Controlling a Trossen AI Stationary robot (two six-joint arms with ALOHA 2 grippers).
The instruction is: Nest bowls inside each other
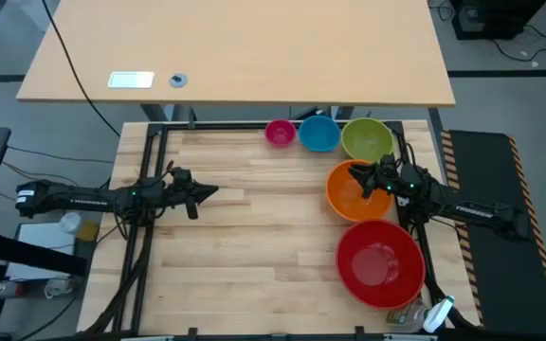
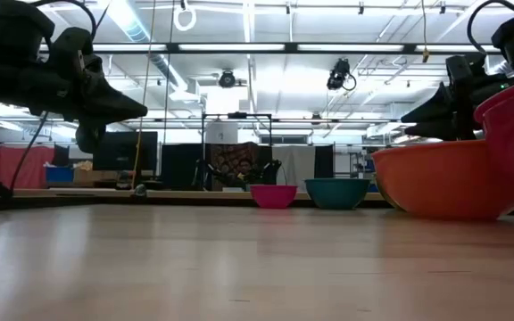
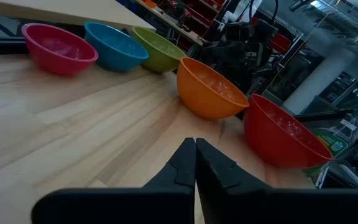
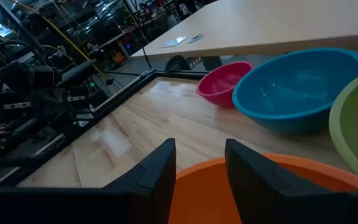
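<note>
Here the right gripper (image 1: 363,176) seemingly hovers above the orange bowl.

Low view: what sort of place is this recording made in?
Likely a robotics lab or workshop: ceiling strip lights, a metal frame rig behind the wooden table, and stocked shelving nearby.

Five glossy plastic bowls (image 1: 360,189) gleam on a smooth pale wood-plank table (image 1: 245,246), framed by dark matt metal rails (image 1: 150,189).
</note>
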